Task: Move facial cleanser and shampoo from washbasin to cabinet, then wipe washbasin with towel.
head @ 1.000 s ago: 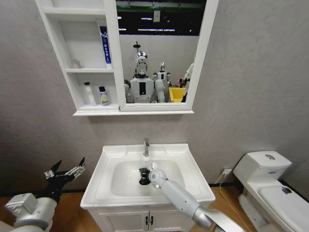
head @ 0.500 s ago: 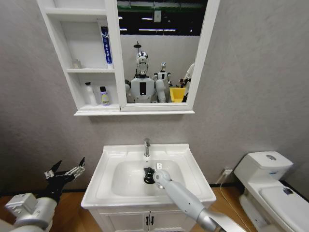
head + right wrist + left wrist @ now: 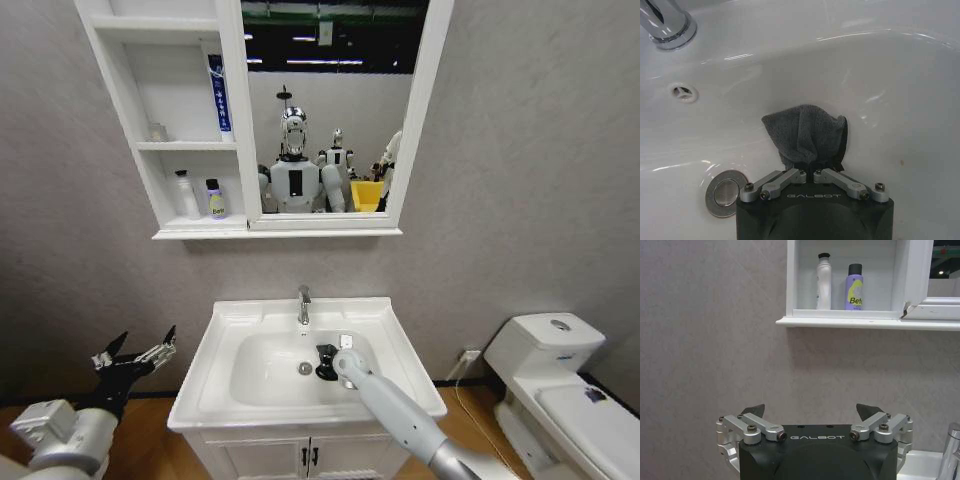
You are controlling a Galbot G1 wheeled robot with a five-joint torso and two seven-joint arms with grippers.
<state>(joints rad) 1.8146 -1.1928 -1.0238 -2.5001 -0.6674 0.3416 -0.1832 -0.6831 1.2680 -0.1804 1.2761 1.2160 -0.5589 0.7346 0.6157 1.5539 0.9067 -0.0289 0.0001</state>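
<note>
**Towel wiping in the basin**

The left gripper [image 3: 135, 358] is idling beside the basin [image 3: 215, 400], its fingers spread apart. On the cabinet [image 3: 160, 190] shelf, the cleanser [image 3: 186, 195] and shampoo [image 3: 214, 199] are standing side by side. In the bowl, just right of the drain [image 3: 305, 368], the right gripper [image 3: 811, 172] is pinching the towel [image 3: 805, 132] at its bunched edge. Dark grey and soft, the towel is draping limply against the glossy wall; likely light and easily dragged.

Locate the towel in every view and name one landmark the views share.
Head view: towel in the washbasin bowl, beside the drain, held by the right gripper.
Right wrist view: towel pinched against the bowl.
Left wrist view: not there.
Shared landmark: the drain.
</note>
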